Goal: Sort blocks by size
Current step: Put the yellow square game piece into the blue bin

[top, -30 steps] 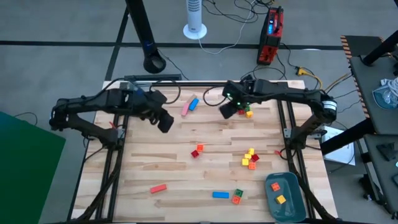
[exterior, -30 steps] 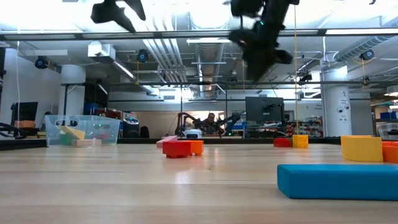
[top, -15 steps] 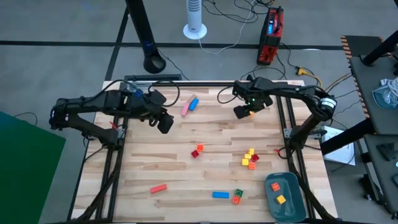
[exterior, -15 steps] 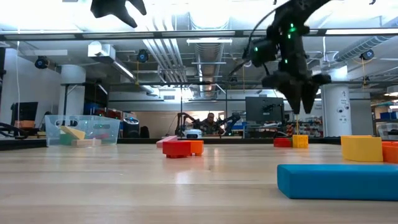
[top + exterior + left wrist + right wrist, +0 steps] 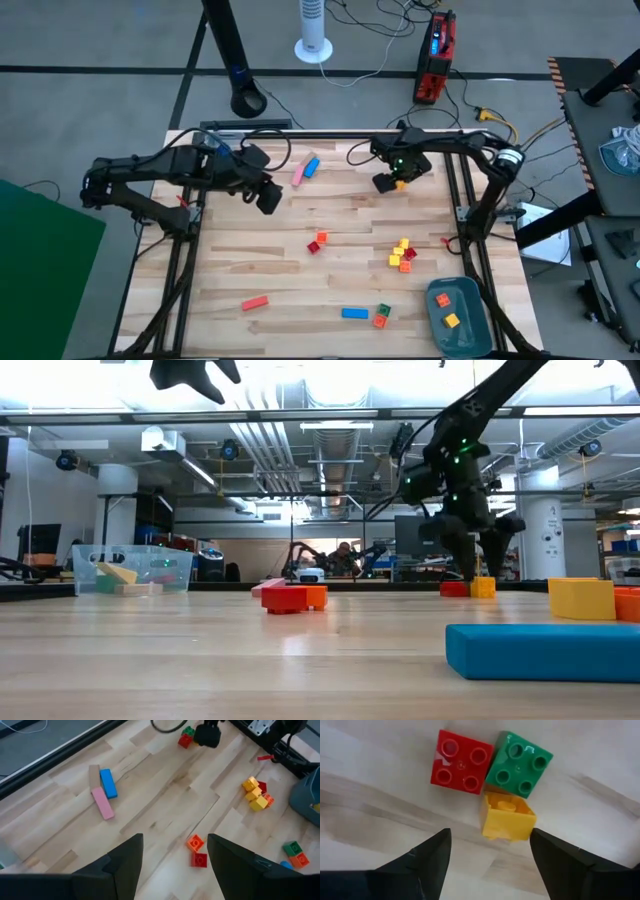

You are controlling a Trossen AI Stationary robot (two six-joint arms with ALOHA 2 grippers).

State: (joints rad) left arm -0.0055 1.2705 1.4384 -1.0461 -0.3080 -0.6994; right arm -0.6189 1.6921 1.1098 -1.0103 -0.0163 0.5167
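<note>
A red cube (image 5: 461, 761), a green cube (image 5: 519, 764) and a yellow cube (image 5: 507, 816) lie together on the table at the far right. My right gripper (image 5: 490, 865) is open and points down just above them (image 5: 388, 183). The yellow cube lies just ahead of the gap between its fingers, touching neither. My left gripper (image 5: 268, 200) hangs open and empty high over the table's left half. Below it lie a pink bar (image 5: 102, 802) and a blue bar (image 5: 108, 783). Other blocks are scattered: an orange and red pair (image 5: 317, 241), a yellow cluster (image 5: 402, 255), a red bar (image 5: 254, 302), a blue bar (image 5: 354, 313).
A grey-blue tray (image 5: 470, 335) with a few small blocks sits at the near right corner. A clear plastic box (image 5: 135, 568) holding some bars stands at the table's far side. A green and orange pair (image 5: 382, 316) lies near the blue bar. Bare wood lies mid-left.
My right gripper has come down and a little toward the table's right edge, tipping until it points straight down over the red, green and yellow cubes. Its fingers have spread apart on the way. The blocks have not moved.
</note>
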